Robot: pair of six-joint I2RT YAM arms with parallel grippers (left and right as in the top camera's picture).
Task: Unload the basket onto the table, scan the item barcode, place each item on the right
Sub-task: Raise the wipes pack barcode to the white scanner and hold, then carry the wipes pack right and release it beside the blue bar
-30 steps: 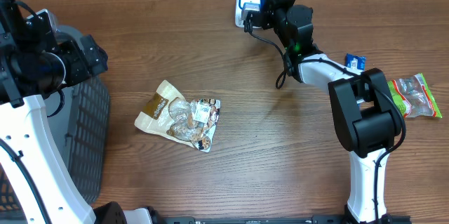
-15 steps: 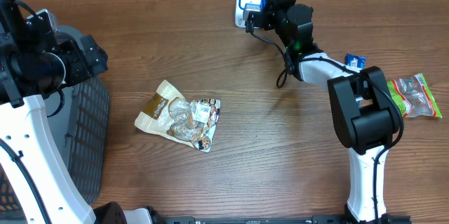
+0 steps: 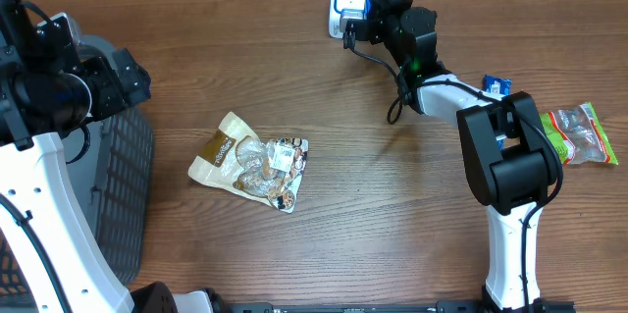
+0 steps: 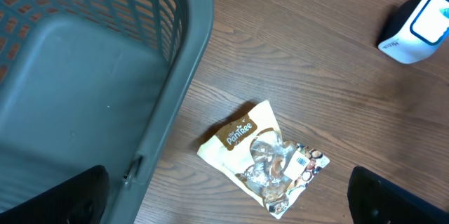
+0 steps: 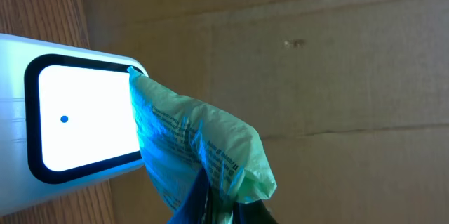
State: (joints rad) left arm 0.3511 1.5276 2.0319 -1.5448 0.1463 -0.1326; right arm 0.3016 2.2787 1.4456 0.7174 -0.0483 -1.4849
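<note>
While the right end effector [image 3: 375, 1] grips the packet [image 5: 203, 147] at the scanner [image 3: 343, 1], turn its barcode squarely toward the window [image 5: 81, 122].

The white scanner [image 3: 340, 11] stood with its black-framed window [image 5: 77, 122] lit blue-white, one small blue dot on it. The pale green packet [image 5: 203, 154], crinkled and printed with dark text, hung right against the scanner, its tip at the window's frame and its other end pinched in the right gripper [image 5: 217, 208].
</note>
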